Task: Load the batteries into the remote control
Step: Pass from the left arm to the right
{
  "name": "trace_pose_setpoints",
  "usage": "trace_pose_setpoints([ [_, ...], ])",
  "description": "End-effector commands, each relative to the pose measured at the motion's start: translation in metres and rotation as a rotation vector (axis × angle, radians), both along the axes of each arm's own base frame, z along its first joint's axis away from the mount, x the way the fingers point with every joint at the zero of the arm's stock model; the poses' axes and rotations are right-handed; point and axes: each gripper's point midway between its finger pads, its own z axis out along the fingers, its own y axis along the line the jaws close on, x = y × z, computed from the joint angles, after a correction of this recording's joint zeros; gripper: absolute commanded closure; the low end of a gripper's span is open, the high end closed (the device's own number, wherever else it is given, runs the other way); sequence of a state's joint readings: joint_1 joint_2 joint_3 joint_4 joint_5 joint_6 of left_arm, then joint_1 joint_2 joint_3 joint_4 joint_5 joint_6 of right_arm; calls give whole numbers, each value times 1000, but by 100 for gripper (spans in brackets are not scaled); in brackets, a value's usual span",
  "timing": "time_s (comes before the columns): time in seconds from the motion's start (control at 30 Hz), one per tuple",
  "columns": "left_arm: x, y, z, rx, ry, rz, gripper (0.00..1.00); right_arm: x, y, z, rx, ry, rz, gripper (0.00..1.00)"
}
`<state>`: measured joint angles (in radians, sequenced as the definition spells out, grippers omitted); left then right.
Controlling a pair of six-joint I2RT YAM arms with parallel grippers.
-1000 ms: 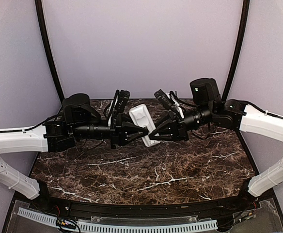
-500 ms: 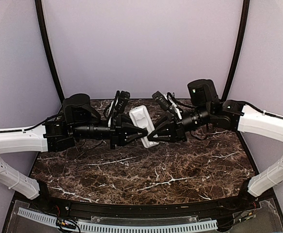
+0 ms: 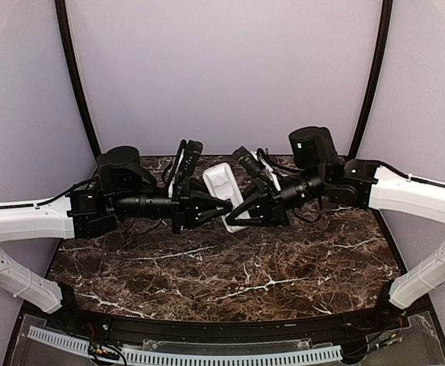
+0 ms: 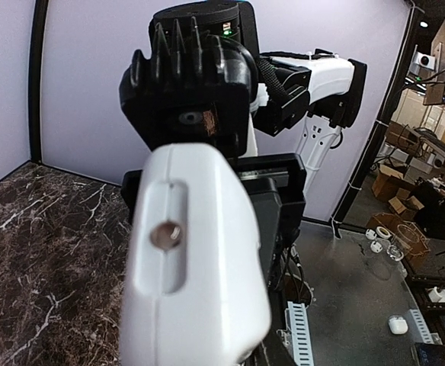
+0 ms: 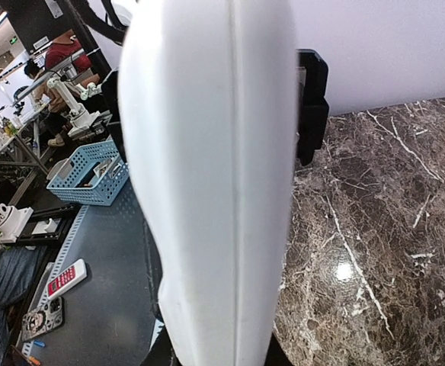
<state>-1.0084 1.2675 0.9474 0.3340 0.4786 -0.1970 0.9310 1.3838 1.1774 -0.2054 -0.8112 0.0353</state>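
Note:
The white remote control [image 3: 222, 183] hangs above the table's far middle, held between my two grippers. My left gripper [image 3: 224, 207] reaches in from the left and is shut on its lower part. In the left wrist view the remote's rounded end [image 4: 196, 259], with a small round hole in a slot, stands in the lower middle of the frame and hides the fingers. My right gripper [image 3: 236, 216] meets it from the right. In the right wrist view the remote's long side [image 5: 215, 191] stands between dark fingers [image 5: 272, 358] that press on it. The batteries are out of view.
Dark marble table [image 3: 230, 282] lies below both arms. A white perforated strip [image 3: 184, 354] runs along the front edge. Black curved posts [image 3: 78, 84] rise at the back corners. A blue basket [image 5: 85, 171] sits off the table.
My right arm has slid left, bringing its gripper closer in on the remote. The left arm and the remote have stayed almost where they were.

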Motion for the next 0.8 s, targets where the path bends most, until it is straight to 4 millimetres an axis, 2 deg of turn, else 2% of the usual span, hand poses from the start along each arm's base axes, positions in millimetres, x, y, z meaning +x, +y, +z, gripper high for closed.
trace_pose_setpoints([
  [0.0,1,0,11,-33,-85,16,100,3,6,11,15,29,-30,91],
  [0.13,1,0,9,-27,-80,18,100,1,5,13,15,34,-26,100],
  [0.23,3,0,6,-21,-75,29,99,5,5,12,3,39,-53,100],
  [0.27,4,0,5,-14,-72,34,94,7,4,10,-7,39,-69,100],
  [0.3,8,0,4,-10,-70,54,78,10,3,8,-25,39,-94,100],
  [0.33,9,1,3,-2,-70,65,69,15,2,4,-50,40,-125,100],
  [0.37,14,3,2,4,-71,94,53,21,0,-3,-85,40,-166,100],
  [0.4,15,6,2,12,-78,112,45,28,-3,-10,-122,39,-209,100],
  [0.43,23,10,2,17,-86,162,33,39,-8,-18,-162,35,-275,100],
  [0.5,33,22,2,30,-106,253,22,60,-21,-36,-253,33,-402,100],
  [0.63,49,45,2,49,-128,398,15,91,-55,-73,-452,-4,-619,100],
  [0.77,74,62,-17,59,-8,578,15,113,-70,-83,-511,-15,-779,100],
])
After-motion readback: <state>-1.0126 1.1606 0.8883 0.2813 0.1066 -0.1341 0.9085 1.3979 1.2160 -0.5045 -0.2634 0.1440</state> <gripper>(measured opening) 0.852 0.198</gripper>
